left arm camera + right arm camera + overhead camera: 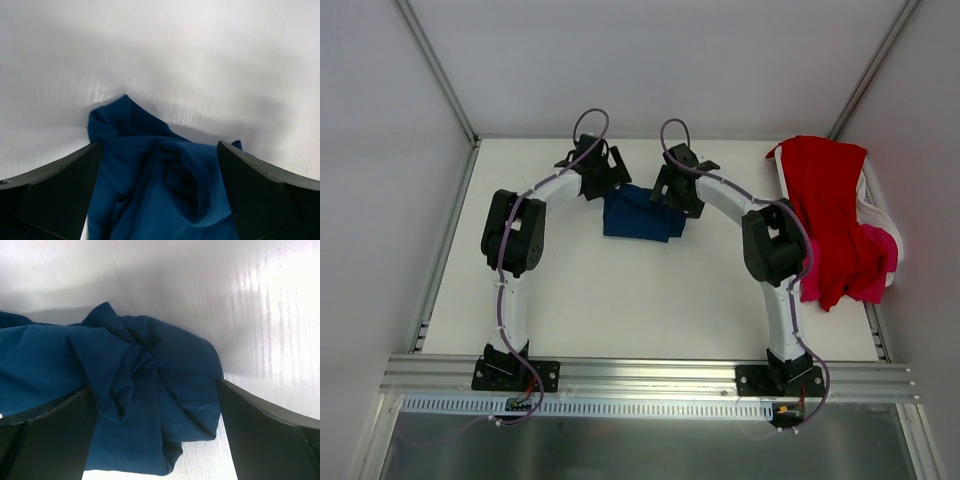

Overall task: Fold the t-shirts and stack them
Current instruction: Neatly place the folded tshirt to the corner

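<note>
left end effector [159,145] and right end effector [155,385] straddle navy t-shirt [640,218].

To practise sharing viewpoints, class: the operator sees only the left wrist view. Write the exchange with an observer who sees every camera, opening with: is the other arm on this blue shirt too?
Observer: Yes, the right gripper sits open astride the opposite edge of the navy t-shirt.
Operator: Where are the other shirts?
Observer: The red t-shirt is draped over the white basket at the table's right side.
Operator: And the pink one?
Observer: The pink t-shirt shows beneath the red one at the basket's near end.
</note>
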Controlling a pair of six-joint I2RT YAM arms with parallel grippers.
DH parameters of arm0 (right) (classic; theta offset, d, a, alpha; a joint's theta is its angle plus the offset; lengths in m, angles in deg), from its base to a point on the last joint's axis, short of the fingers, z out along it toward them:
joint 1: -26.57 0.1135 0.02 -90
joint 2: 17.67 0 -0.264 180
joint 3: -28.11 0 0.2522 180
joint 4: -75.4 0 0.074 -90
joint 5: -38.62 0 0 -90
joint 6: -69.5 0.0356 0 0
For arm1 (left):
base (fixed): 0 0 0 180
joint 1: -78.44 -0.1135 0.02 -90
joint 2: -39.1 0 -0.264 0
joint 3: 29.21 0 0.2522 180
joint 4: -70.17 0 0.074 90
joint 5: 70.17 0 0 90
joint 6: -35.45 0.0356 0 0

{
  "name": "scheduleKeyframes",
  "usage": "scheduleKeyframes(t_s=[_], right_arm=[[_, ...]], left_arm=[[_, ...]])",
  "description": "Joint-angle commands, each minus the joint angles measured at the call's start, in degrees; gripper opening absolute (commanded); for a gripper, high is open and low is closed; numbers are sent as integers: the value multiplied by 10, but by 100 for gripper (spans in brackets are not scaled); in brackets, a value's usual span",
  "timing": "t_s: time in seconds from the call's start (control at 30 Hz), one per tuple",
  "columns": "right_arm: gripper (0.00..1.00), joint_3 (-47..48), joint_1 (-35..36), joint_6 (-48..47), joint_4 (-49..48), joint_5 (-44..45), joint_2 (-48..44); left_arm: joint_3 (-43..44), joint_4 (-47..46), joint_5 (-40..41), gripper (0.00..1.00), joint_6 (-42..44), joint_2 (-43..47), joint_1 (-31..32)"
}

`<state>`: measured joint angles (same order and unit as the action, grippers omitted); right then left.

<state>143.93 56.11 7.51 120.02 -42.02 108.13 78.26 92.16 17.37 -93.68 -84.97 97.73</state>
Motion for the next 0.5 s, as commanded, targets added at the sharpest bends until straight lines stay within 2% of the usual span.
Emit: scheduleKeyframes(t_s=[0.0,0.23,0.47], right_arm=[[99,-11,3,0,18,14,-34],[99,-90,4,-9,18,67,-134],[99,-171,31,-3,18,128,-245]], left_arm=[[31,-9,21,99,24,0,-7],[-12,-9,65,99,46,103,-10],[-141,-9,76,99,28,217,-9]])
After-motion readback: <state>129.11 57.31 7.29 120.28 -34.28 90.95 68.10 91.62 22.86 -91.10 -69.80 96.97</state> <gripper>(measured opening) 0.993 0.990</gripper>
